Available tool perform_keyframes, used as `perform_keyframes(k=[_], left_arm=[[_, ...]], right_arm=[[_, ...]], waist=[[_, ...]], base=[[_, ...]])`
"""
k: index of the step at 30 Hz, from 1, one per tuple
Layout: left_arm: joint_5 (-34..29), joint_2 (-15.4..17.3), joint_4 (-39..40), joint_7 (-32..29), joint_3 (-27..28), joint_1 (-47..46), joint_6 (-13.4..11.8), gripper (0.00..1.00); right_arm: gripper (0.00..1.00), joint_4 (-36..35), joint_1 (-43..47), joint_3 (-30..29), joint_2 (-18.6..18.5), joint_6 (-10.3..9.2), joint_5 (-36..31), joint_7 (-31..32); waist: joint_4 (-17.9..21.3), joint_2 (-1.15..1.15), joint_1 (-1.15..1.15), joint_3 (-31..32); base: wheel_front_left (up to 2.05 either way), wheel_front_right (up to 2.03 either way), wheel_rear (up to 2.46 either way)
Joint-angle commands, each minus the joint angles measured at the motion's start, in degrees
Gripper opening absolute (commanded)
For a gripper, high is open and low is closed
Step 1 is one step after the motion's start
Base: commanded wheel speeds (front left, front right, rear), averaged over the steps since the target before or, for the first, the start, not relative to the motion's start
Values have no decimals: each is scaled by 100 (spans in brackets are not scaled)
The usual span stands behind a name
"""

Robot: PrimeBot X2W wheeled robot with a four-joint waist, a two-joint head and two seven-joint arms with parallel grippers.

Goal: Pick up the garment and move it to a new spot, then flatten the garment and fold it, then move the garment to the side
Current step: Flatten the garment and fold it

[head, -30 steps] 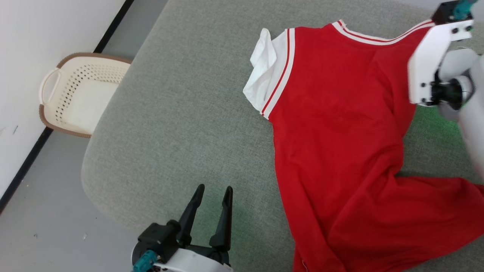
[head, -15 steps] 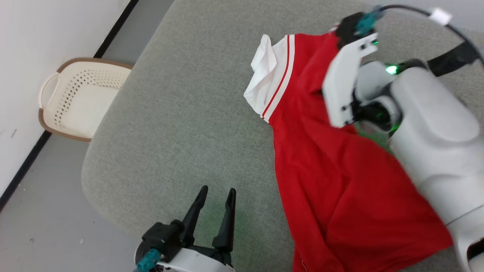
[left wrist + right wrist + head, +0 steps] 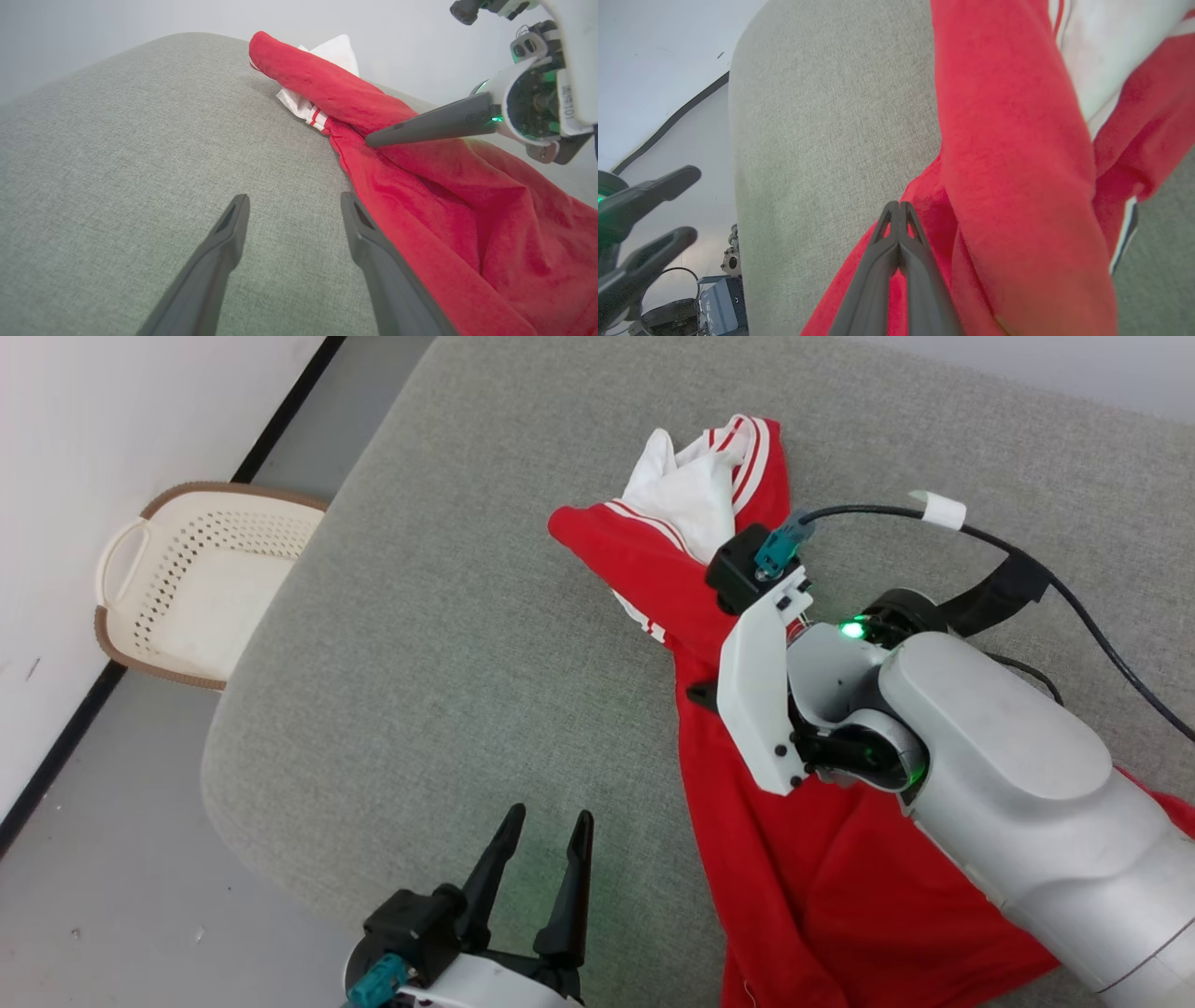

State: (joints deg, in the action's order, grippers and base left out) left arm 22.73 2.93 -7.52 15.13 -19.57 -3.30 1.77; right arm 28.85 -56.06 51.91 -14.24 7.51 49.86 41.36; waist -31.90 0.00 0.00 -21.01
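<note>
Garment (image 3: 840, 896) in red cloth lies rumpled on the right half of the grey cushion (image 3: 448, 616), running from a bunched far end down to the near edge. The right gripper (image 3: 900, 204) sits over its middle with the fingers pressed flat together and the tips at the cloth's left edge; I cannot tell whether a fold is pinched between them. One red fold is rolled over toward the left, and a crumpled white sleeve (image 3: 686, 495) with red stripes pokes out at the far end. The left gripper (image 3: 550, 812) hovers at the cushion's near edge, just left of the garment, fingers spread wide over bare fabric. A cream perforated basket (image 3: 168, 569) stands on the floor beside the wall.
</note>
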Motion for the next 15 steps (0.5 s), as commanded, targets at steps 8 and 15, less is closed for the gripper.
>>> perform_keyframes(k=[8,15], left_arm=[[79,-8,35,1,-15,-21,-41,100],[184,-8,128,1,-71,-37,-66,100]], right_arm=[[100,-43,-497,-188,-113,-4,31,-289],[100,458,-1206,-114,-85,-4,-252,-417]], waist=[[9,0,0,-24],[-24,0,0,-238]], base=[[0,0,0],[0,0,0]])
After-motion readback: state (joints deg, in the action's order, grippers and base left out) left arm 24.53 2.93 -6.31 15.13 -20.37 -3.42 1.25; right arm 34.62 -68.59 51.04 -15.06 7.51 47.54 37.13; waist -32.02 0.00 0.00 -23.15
